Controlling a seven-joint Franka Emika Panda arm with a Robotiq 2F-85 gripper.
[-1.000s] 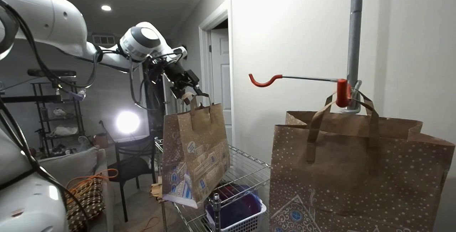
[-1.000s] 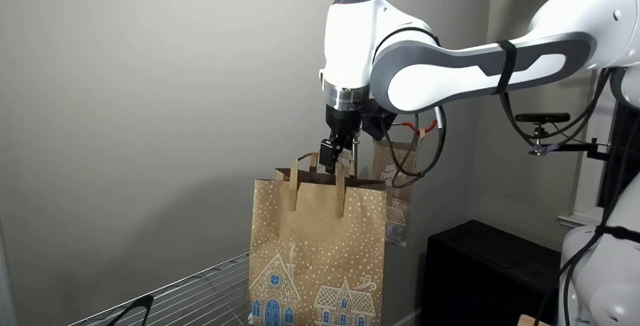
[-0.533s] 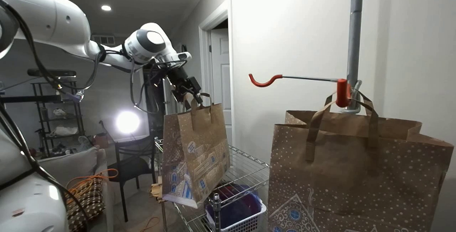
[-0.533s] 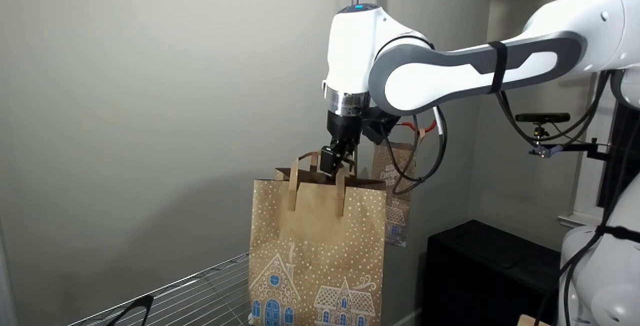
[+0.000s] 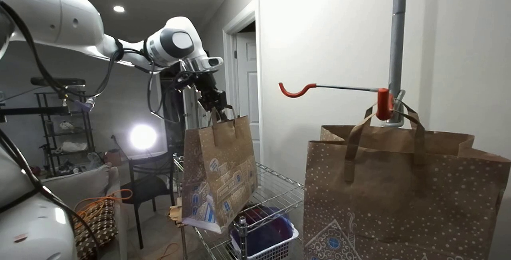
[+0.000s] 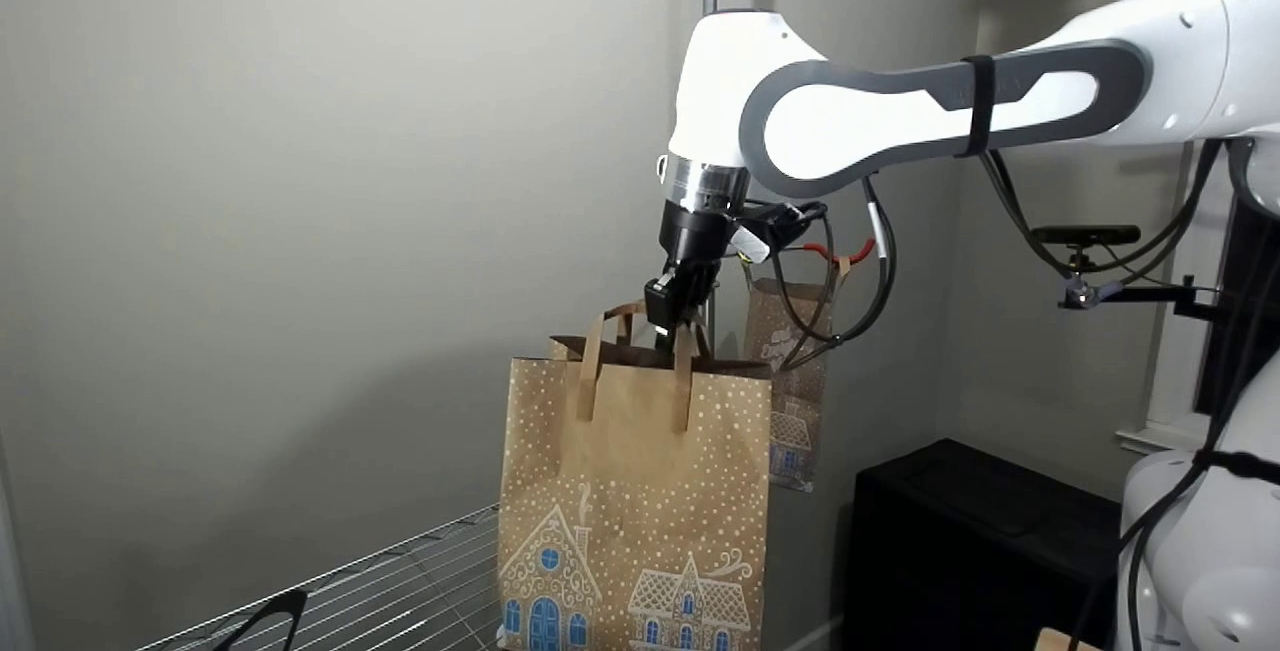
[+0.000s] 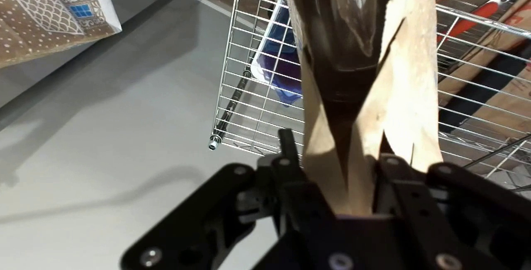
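Observation:
A brown paper bag (image 5: 227,168) with white dots and printed houses stands upright on a wire shelf; it appears in both exterior views. Over its open top, the black gripper (image 6: 666,326) points down among the handles (image 6: 683,371). In the wrist view the gripper (image 7: 338,149) has its jaws partly apart, with the paper handle straps (image 7: 325,162) running between them. The left finger (image 7: 288,149) lies close beside one strap; the right one sits close to the other. No firm pinch on the straps shows. In an exterior view the fingertips are partly hidden by a handle.
Another paper bag (image 5: 403,196) hangs by its handles from a red-tipped hook rod (image 5: 297,92) on a grey pole (image 5: 398,32). Beneath the wire shelf (image 5: 279,180) sits a white basket (image 5: 275,250). A black box (image 6: 980,521) stands near the robot's base.
The gripper has tilted and shifted slightly, its fingers lower among the handles. The jaws have drawn closer together. A handle has moved a little; the bag's body stays in place.

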